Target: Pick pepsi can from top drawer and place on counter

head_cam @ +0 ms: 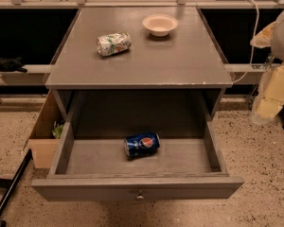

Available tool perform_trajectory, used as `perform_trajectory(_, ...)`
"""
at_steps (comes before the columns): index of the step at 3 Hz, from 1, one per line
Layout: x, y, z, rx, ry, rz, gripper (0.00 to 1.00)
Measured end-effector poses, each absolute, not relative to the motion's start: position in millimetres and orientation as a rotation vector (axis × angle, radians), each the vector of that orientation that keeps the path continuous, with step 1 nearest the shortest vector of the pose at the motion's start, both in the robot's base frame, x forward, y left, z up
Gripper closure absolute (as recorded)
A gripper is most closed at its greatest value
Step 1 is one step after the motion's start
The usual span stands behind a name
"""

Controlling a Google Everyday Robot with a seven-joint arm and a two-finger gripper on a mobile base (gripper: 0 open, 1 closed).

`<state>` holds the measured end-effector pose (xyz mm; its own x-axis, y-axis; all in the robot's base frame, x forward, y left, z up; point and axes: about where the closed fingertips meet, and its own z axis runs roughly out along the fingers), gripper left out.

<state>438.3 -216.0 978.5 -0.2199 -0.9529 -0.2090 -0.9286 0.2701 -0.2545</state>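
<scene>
The pepsi can [142, 144] lies on its side on the floor of the top drawer [137, 187], near the middle. The drawer is pulled fully out, with its knob facing me. The counter [146, 60] is the grey cabinet top above it. My gripper [273, 86] shows as a pale white and yellowish shape at the right edge of the view. It is beside the cabinet's right side, level with the counter's front edge, and well away from the can. It holds nothing that I can see.
A silver-and-green can [113, 43] lies on its side at the counter's left. A small white bowl [160, 24] sits at the back right. A tan cardboard box [45, 136] stands on the floor left of the drawer. A black bar [9, 188] lies at bottom left.
</scene>
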Motion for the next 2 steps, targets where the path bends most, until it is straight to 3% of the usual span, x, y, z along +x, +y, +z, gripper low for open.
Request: perform_trajectory(2,436.9,-205.8,979.0,-1.749,2.185,-0.121,0.00)
